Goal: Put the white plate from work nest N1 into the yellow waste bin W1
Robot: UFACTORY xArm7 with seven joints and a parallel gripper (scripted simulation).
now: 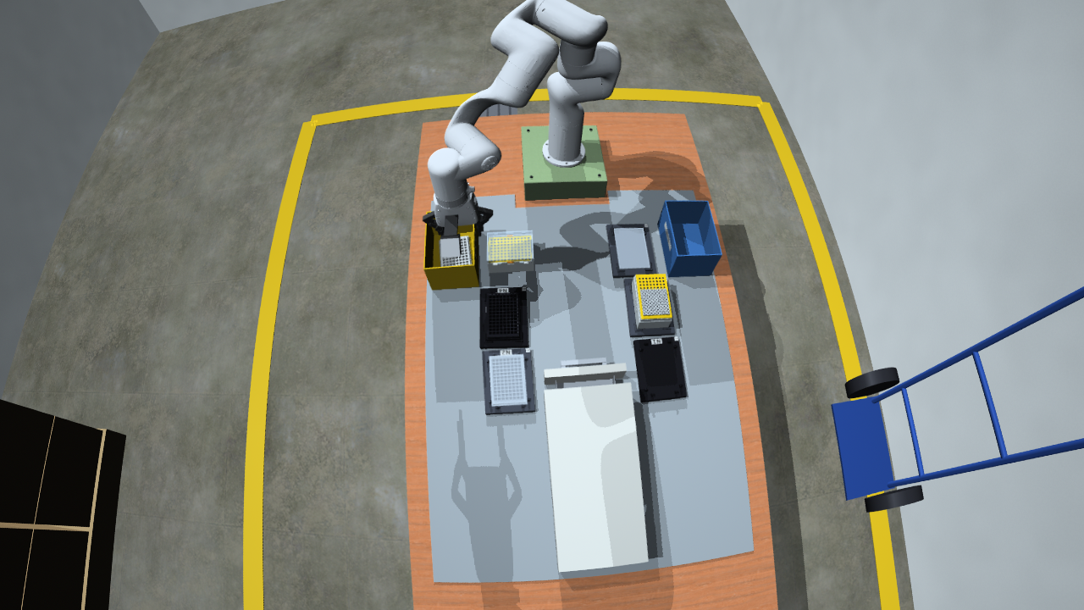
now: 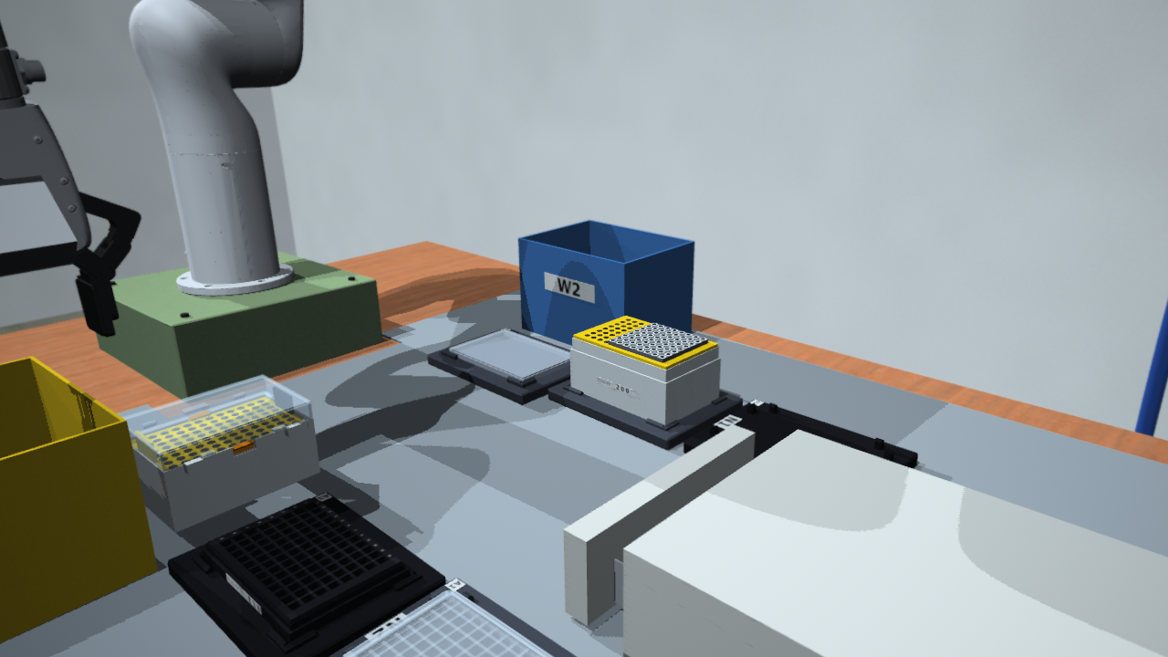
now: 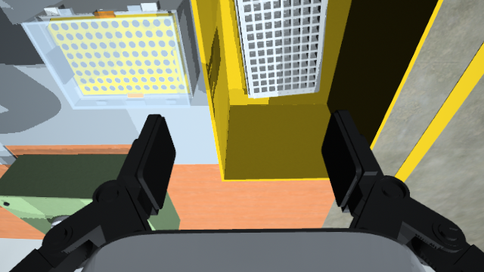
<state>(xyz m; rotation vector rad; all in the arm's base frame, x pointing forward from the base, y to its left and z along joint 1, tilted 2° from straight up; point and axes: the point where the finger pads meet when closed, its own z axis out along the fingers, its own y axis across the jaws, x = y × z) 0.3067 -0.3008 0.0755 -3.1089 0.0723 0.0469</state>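
Observation:
The yellow waste bin W1 stands upright at the back left of the bench; it also shows in the exterior view. The white grid plate lies inside it, seen from above in the wrist view within the yellow walls. My gripper hangs above the bin's back rim, open wide, with nothing between the black finger pads. In the top view the gripper is right over the bin's far edge. The black nest N1 is empty.
A tip box with a clear lid stands right beside W1. The blue bin W2 is at the back right. A black plate and another white plate sit in nests. The white cooler fills the front middle.

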